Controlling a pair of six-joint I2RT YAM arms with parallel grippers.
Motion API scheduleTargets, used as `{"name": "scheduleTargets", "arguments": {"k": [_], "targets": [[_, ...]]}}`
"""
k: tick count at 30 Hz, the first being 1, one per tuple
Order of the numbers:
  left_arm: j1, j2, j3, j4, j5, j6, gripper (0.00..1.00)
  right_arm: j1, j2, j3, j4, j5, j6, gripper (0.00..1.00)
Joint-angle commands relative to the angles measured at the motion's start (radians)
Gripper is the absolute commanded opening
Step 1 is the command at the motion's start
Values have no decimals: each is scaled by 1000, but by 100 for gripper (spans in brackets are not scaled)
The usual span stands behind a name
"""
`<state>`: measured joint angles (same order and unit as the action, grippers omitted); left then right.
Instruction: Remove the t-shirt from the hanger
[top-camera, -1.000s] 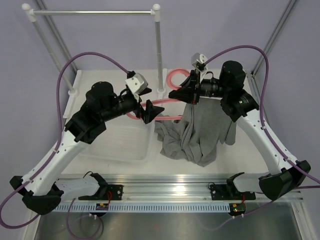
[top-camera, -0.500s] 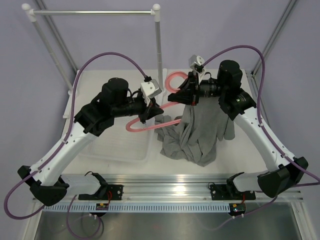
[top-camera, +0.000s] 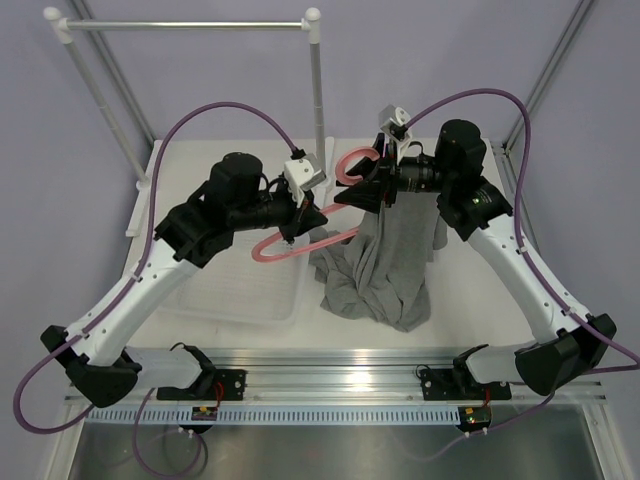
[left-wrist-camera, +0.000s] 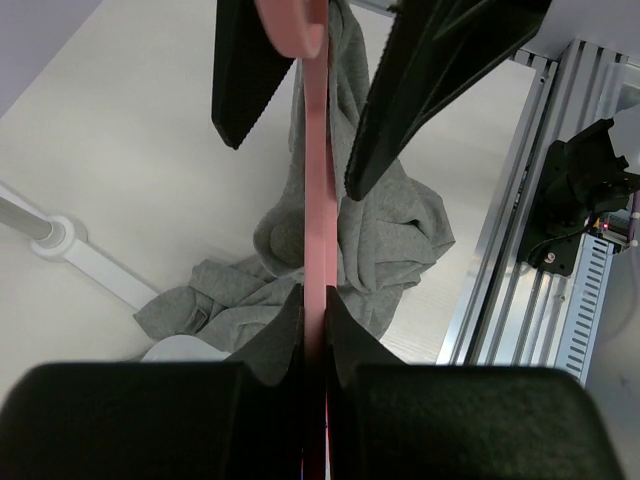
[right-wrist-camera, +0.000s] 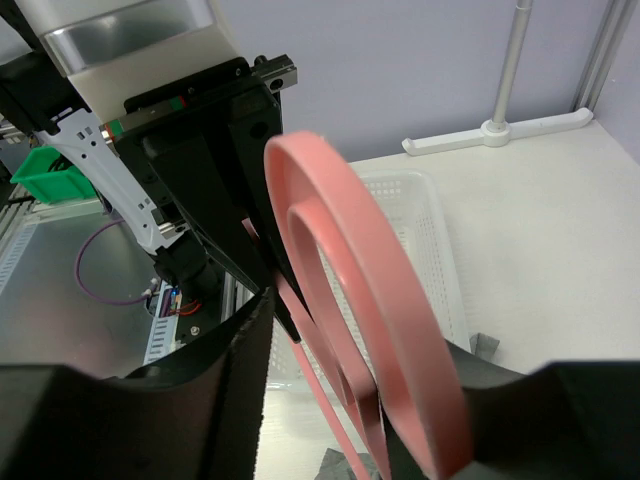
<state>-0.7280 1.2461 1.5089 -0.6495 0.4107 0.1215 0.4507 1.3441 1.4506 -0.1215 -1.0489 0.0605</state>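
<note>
Left gripper (left-wrist-camera: 314, 300) clamps hanger (left-wrist-camera: 316, 200); t-shirt (top-camera: 385, 270) hangs beneath parted right gripper (top-camera: 350, 195).

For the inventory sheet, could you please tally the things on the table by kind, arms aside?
T-shirt: 1
Hanger: 1
Plastic tray: 1
Clothes rail: 1
Total: 4

White links (top-camera: 115, 305), black joints (top-camera: 235, 180) and bases (top-camera: 88, 375), long purple cables (top-camera: 235, 104), a small light-grey camera (top-camera: 305, 172) on each wrist.
</note>
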Motion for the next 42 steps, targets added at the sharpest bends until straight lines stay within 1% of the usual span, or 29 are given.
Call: {"name": "scheduleTargets", "arguments": {"k": [1,2,3,4,5,7,8,10,11,13,16,17,21,25,27,31,32,34,35,40,42], "targets": [[7,-5,34,76,-19,-28,0,6,4,10,23,35,24,53],[6,-17,24,85,-27,-34,0,6,6,4,25,42,28,57],[6,-25,16,105,-33,-45,0,6,10,1,25,67,32,58],[7,-33,13,112,-39,-49,0,6,7,-4,29,82,35,69],[6,-45,13,111,-61,-55,0,6,6,-10,29,104,42,76],[7,-53,23,93,-95,-78,0,5,-3,-13,16,215,48,76],[7,-57,39,68,-124,-89,0,6,-8,-7,2,298,53,76],[7,-63,51,47,-164,-100,0,5,-11,-4,-36,343,48,76],[7,-68,54,41,-205,-103,0,6,-11,-1,-49,357,45,76],[7,-74,59,22,-231,-115,0,6,-19,-9,-66,406,42,76],[6,-71,69,-7,-243,-118,0,6,-22,-22,-84,460,39,77],[6,-70,68,-19,-248,-141,0,6,-20,-24,-89,475,41,77],[7,-76,60,-36,-279,-157,0,6,-5,-30,-119,594,41,77],[6,-83,57,-38,-291,-175,0,8,12,-58,-107,661,55,79],[6,-79,63,-36,-294,-197,0,6,9,-90,-74,703,65,79],[6,-74,68,-36,-305,-214,0,8,6,-127,-47,769,93,72],[6,-73,68,-36,-312,-217,0,6,4,-136,-47,815,101,65],[6,-71,73,-41,-335,-220,0,6,3,-151,-40,855,122,57],[7,-70,74,-48,-339,-226,0,6,1,-159,-35,886,128,50],[7,-71,79,-70,-348,-232,0,8,7,-179,-12,898,151,27],[6,-85,77,-75,-361,-240,0,8,20,-174,-26,937,171,0]]}}
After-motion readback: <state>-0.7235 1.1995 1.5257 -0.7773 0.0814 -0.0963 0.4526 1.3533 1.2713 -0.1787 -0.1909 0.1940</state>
